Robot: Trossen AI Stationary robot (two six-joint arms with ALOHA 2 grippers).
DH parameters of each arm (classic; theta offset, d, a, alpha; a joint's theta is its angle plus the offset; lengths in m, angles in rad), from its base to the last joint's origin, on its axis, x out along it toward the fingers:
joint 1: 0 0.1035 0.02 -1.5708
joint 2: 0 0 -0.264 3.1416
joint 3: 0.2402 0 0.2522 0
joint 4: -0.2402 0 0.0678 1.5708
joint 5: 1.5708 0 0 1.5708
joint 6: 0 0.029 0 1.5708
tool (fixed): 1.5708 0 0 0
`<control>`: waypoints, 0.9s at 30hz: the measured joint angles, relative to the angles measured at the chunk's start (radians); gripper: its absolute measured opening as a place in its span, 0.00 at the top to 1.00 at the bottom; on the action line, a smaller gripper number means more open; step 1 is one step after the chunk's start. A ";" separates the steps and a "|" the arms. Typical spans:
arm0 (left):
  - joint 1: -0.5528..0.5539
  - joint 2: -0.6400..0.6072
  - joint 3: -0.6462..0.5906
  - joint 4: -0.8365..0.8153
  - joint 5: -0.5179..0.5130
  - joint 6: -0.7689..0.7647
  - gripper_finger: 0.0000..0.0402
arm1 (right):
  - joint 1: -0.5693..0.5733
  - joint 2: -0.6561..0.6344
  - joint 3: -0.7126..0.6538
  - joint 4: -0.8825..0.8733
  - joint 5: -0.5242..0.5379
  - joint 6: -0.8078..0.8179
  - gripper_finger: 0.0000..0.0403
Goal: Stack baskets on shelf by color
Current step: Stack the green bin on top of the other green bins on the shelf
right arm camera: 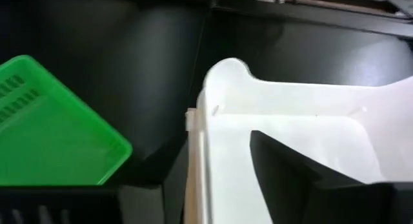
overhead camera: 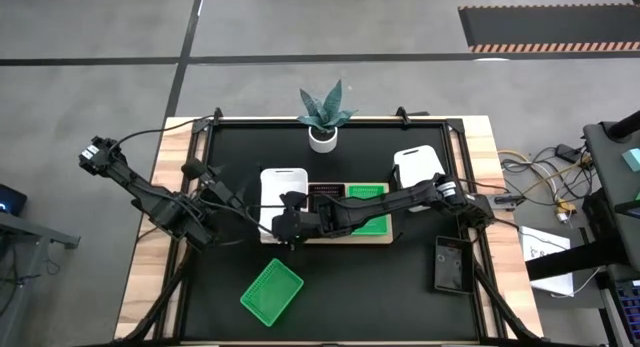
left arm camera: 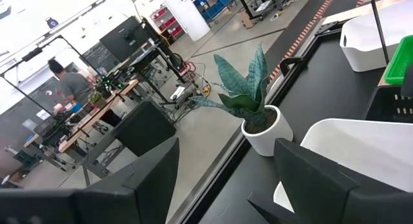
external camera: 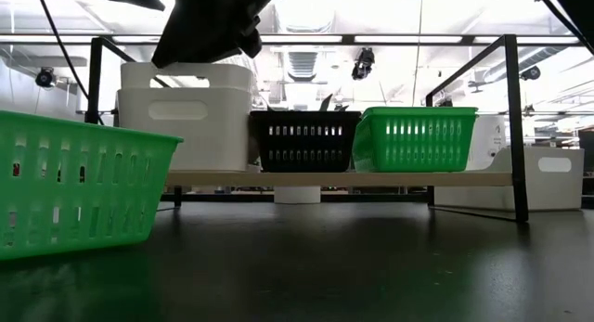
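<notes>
A black mat (overhead camera: 330, 287) covers the wooden table in an open workshop hall. On the shelf (overhead camera: 345, 234) at the mat's middle stand a white basket (overhead camera: 283, 182) at its left end, a black basket (overhead camera: 327, 193) and a green basket (overhead camera: 370, 209). They look light, stiff and smooth; the thin rim is the best grip. The right gripper (overhead camera: 283, 230) sits at the white basket's near edge, fingers parted. The left gripper (overhead camera: 195, 227) waits beside it, wide open. I count six baskets: two white, two green, two black.
</notes>
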 joint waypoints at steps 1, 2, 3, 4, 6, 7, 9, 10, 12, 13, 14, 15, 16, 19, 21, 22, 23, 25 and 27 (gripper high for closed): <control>0.000 0.000 0.000 0.000 0.000 0.000 0.41 | 0.000 -0.004 0.000 -0.007 -0.015 0.001 0.58; 0.000 0.000 0.000 0.000 -0.001 0.000 0.41 | 0.000 -0.008 0.002 -0.019 -0.027 0.005 0.56; 0.000 0.000 0.000 0.000 -0.002 0.000 0.41 | 0.000 -0.012 0.011 -0.041 -0.032 0.010 0.55; 0.000 0.000 0.000 0.000 -0.002 0.000 0.41 | 0.000 -0.016 0.020 -0.061 -0.033 0.015 0.54; 0.000 0.000 0.000 0.000 -0.003 0.000 0.41 | 0.000 -0.028 0.035 -0.102 -0.034 0.027 0.53; -0.001 0.000 0.002 0.001 -0.003 0.000 0.41 | 0.000 -0.035 0.041 -0.127 -0.034 0.027 0.52; -0.001 0.000 0.003 0.008 -0.005 0.000 0.41 | 0.005 -0.049 0.049 -0.185 -0.037 0.027 0.52; -0.001 0.000 0.003 0.010 -0.005 0.000 0.41 | 0.006 -0.060 0.050 -0.218 -0.048 0.027 0.52; -0.001 0.000 0.003 0.013 -0.005 0.000 0.41 | 0.010 -0.077 0.050 -0.278 -0.079 0.027 0.52; 0.000 0.000 0.004 0.017 -0.005 0.000 0.41 | 0.015 -0.089 0.050 -0.309 -0.092 0.029 0.52; 0.000 0.000 0.006 0.022 -0.005 0.001 0.41 | 0.021 -0.098 0.049 -0.339 -0.098 0.034 0.53; 0.000 0.000 0.007 0.034 -0.006 0.010 0.41 | 0.029 -0.109 0.048 -0.362 -0.102 0.035 0.54; 0.000 0.000 0.008 0.052 -0.009 0.026 0.41 | 0.036 -0.121 0.045 -0.384 -0.104 0.038 0.55; 0.000 0.000 0.007 0.154 -0.010 0.134 0.41 | 0.068 -0.162 0.032 -0.440 -0.104 0.043 0.58; 0.000 0.000 0.006 0.260 -0.010 0.241 0.41 | 0.095 -0.189 0.025 -0.483 -0.104 0.045 0.60; 0.000 0.000 0.005 0.321 -0.009 0.301 0.41 | 0.108 -0.203 0.022 -0.512 -0.104 0.052 0.61; 0.000 0.002 0.004 0.382 -0.005 0.359 0.41 | 0.121 -0.219 0.018 -0.534 -0.104 0.062 0.62; 0.000 0.007 0.004 0.503 0.012 0.474 0.41 | 0.147 -0.247 0.007 -0.556 -0.104 0.094 0.65; -0.001 0.012 0.004 0.611 0.043 0.575 0.41 | 0.175 -0.276 -0.021 -0.561 -0.103 0.121 0.67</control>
